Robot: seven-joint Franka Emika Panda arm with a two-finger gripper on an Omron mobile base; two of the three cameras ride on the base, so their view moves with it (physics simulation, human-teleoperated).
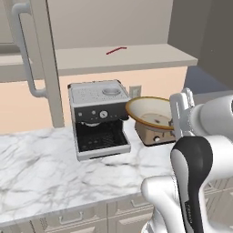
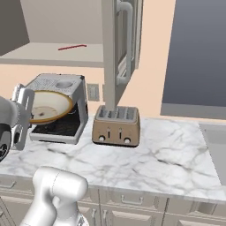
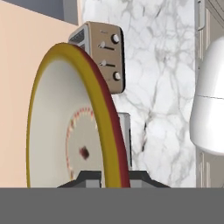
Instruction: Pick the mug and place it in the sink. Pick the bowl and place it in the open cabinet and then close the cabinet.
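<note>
My gripper point(image 1: 174, 119) is shut on the rim of the bowl point(image 1: 150, 113), a wide tan bowl with a cream inside, held tilted in the air above the counter. In the right base view the bowl point(image 2: 46, 106) hangs in front of the coffee machine with the gripper point(image 2: 23, 115) at its left edge. The hand view has the bowl point(image 3: 65, 127) edge-on between the fingertips point(image 3: 89, 176). The open cabinet's beige shelf point(image 1: 136, 57) lies above and behind the bowl, and its door point(image 1: 34, 59) stands open at the left. The sink point(image 2: 216, 141) lies at the counter's far right. The mug is out of view.
A coffee machine point(image 1: 98, 118) and a toaster point(image 2: 116, 126) stand on the marble counter point(image 1: 41, 173) under the shelf. A thin red stick point(image 1: 116, 50) lies on the shelf. The open door point(image 2: 119, 44) juts out above the toaster. Drawer fronts point(image 2: 132, 201) run below the counter.
</note>
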